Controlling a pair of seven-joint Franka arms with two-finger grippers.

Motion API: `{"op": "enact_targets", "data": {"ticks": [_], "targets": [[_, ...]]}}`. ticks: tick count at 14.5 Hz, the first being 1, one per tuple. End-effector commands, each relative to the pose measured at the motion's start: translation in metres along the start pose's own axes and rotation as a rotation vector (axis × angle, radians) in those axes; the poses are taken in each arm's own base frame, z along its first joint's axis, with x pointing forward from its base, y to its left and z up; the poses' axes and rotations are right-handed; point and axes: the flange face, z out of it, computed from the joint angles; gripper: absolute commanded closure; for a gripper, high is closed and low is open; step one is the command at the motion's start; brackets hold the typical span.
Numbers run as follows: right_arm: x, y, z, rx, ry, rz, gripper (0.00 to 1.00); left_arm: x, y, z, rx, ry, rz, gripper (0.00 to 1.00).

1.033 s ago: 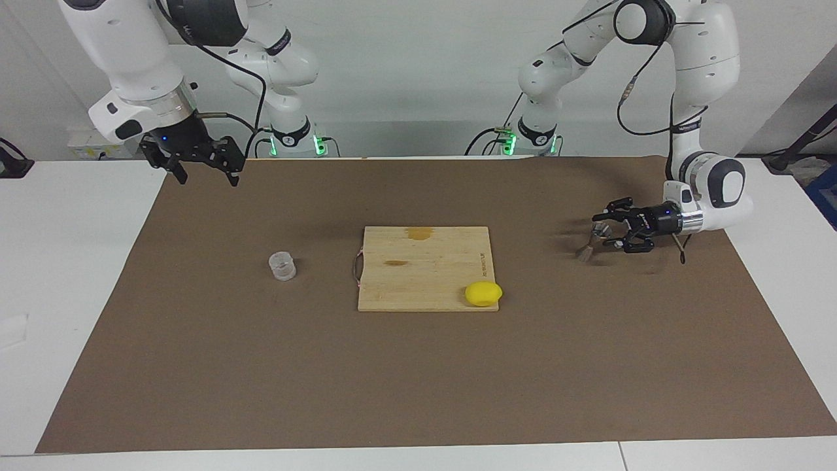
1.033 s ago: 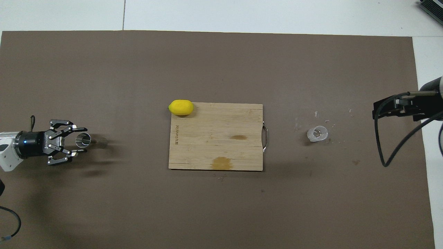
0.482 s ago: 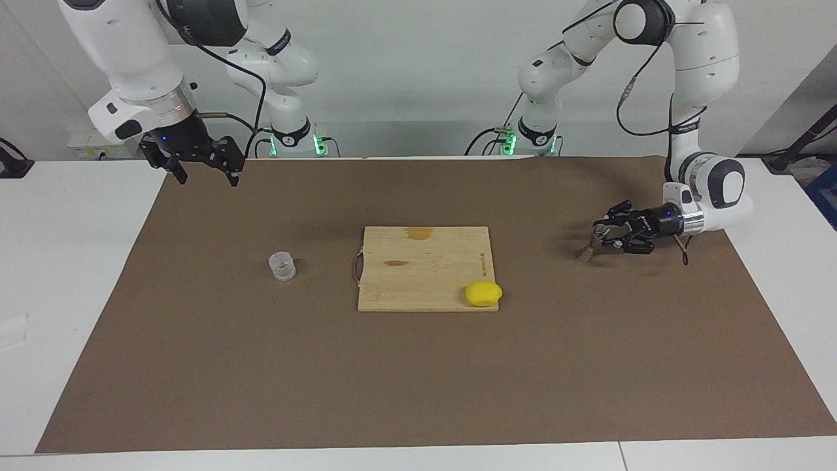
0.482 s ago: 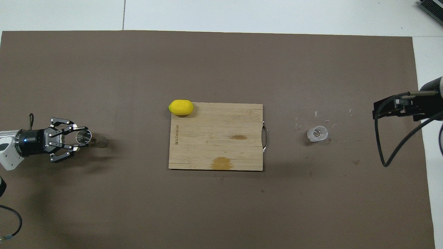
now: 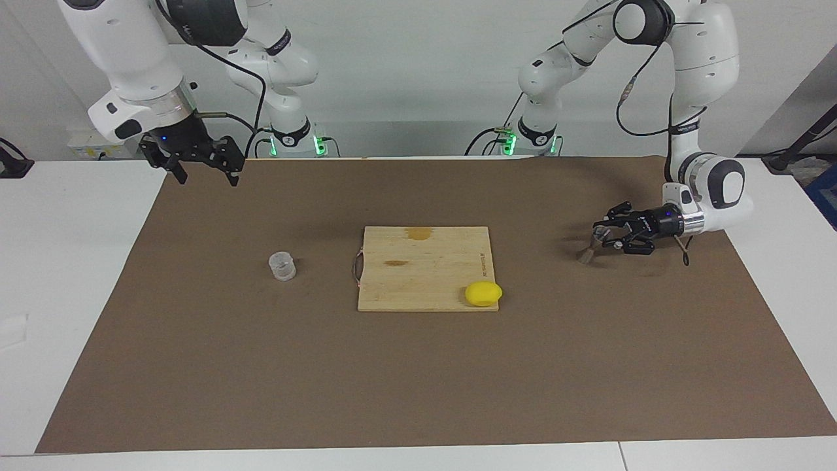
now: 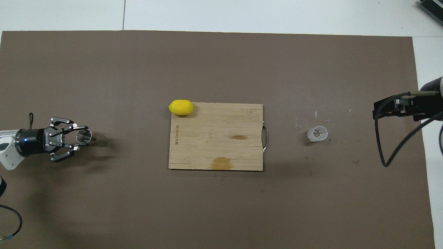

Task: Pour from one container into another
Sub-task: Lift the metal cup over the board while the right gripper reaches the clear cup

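Since a second ago, the left gripper (image 5: 603, 236) has closed its fingers on the small grey-silver metal hourglass-shaped jigger (image 5: 592, 244) and tipped it slightly, its upper cup leaning toward the arm; nothing else has shifted. Beneath everything lies the wide brown mat (image 5: 418, 366) covering the white table (image 5: 72, 261). At its middle sits the pale rectangular wooden cutting board (image 5: 425, 261), with the yellow lemon (image 5: 483, 294) on the board's corner farthest from the robots, toward the left arm's end. The right gripper (image 5: 204, 171) hangs with jaws spread, empty, above the mat near the middle of the edge at its own end, waiting. On the mat toward the right arm's end, well apart from the board, stands the small clear cylindrical cup (image 5: 282, 265), upright.
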Motion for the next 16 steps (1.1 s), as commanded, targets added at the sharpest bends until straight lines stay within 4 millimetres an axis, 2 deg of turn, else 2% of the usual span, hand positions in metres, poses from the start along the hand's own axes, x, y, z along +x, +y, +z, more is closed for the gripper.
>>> {"op": "enact_targets", "data": {"ticks": [1,4,7,10,13,16], "targets": [[-0.008,0.004,0.000,0.002,0.000,0.005,0.00,0.003,-0.003,0.003,0.008,0.003,0.023,0.83],[-0.008,0.004,-0.001,0.003,0.002,0.001,0.00,0.009,-0.003,0.010,-0.010,0.034,0.020,0.85],[-0.008,0.004,-0.001,0.003,0.005,0.001,0.00,0.023,-0.007,0.024,-0.025,0.052,0.009,0.86],[-0.007,0.004,-0.003,0.003,0.011,0.001,0.00,0.049,-0.014,0.051,-0.055,0.077,0.013,0.86],[-0.007,0.004,-0.003,0.003,0.011,0.001,0.00,0.078,-0.020,0.097,-0.094,0.102,0.015,0.86],[-0.007,0.012,-0.002,0.004,0.005,0.016,0.00,0.113,-0.019,0.158,-0.151,0.126,0.014,0.88]]}}
